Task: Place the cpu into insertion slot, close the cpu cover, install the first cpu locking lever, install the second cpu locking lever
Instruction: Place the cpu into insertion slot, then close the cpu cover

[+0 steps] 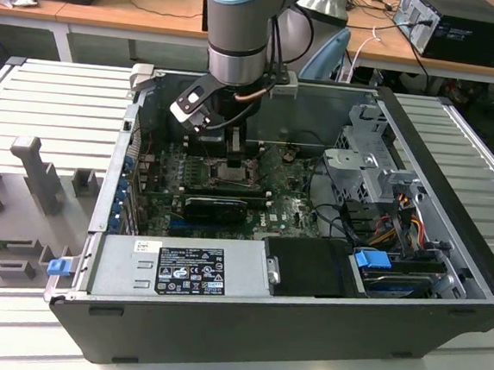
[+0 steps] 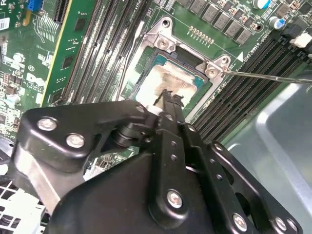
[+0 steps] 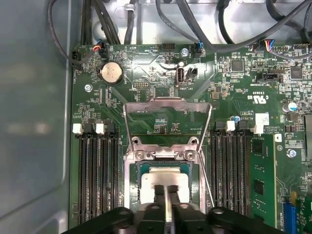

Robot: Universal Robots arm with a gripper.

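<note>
Ribbed grey surface (image 1: 55, 99) carries an open computer case (image 1: 304, 328). At upper centre of the exterior view the gripper (image 1: 230, 158) reaches inside. Its jaws are pressed nearly together just over the cpu (image 3: 163, 176), which is seated in the insertion slot (image 3: 129, 195). The cpu cover (image 3: 168, 103) is flipped open.

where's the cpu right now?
In both wrist views the cpu lies in the insertion slot, between the two banks of memory slots, right under the gripper; the cpu cover is swung open.
</note>
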